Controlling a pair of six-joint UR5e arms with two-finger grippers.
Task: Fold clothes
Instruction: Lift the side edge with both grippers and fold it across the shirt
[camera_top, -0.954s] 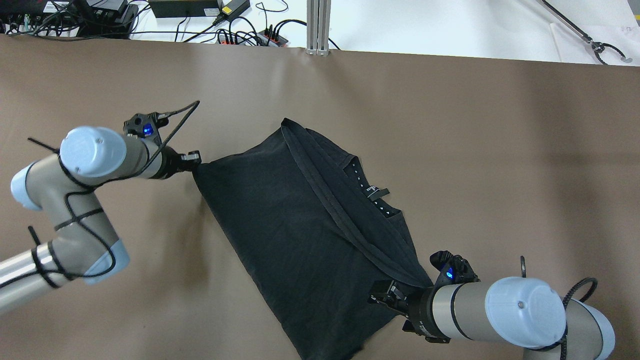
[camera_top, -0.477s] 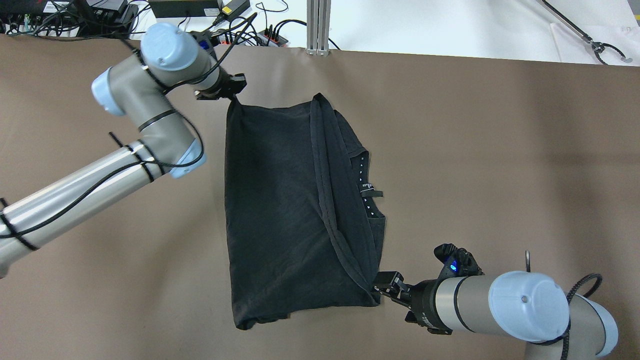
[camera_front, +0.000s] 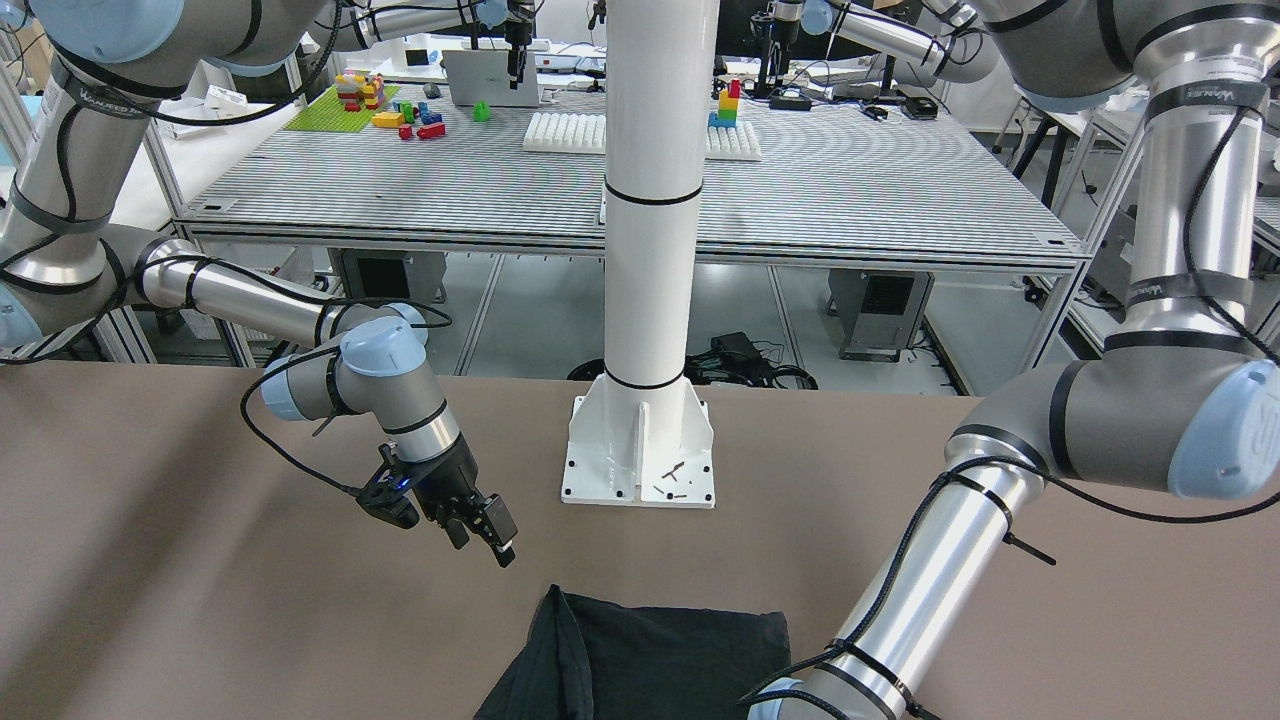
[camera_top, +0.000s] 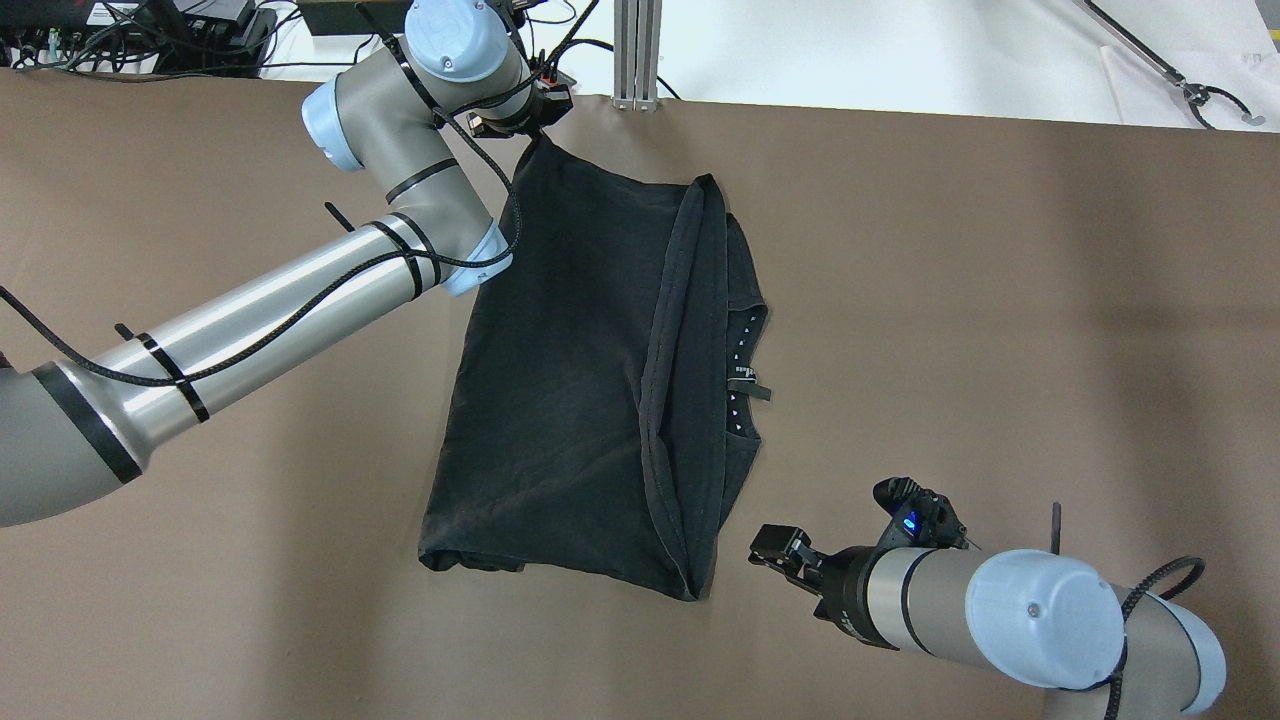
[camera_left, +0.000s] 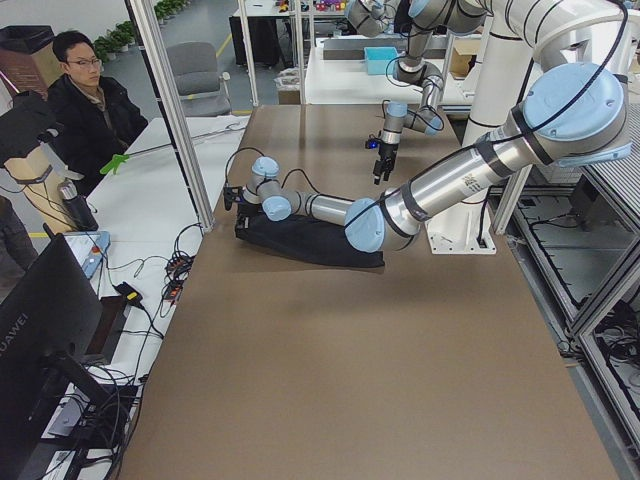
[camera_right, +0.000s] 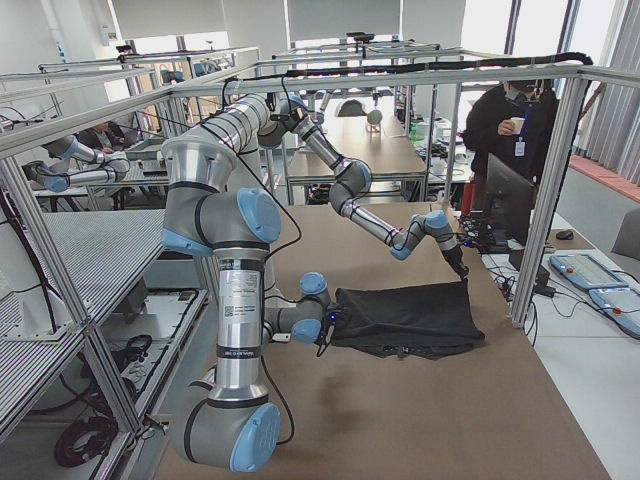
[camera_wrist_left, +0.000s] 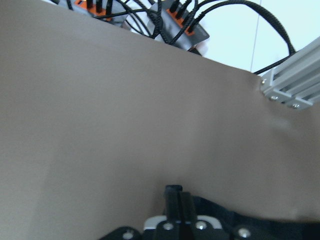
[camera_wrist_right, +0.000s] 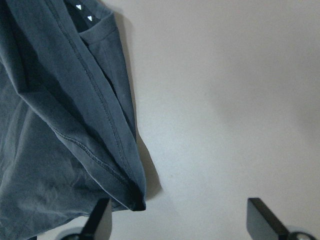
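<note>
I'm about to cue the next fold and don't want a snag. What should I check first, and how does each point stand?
1. Hold: left gripper shut on the cloth at its far corner: ok.
2. Free hand: right gripper open: ok.
3. Clearance: right gripper apart from the cloth's near corner: ok.
4. Flatness: not ok, the far corner is lifted and a doubled band runs along the cloth.
5. Cloth wholly on the table: ok.
</note>
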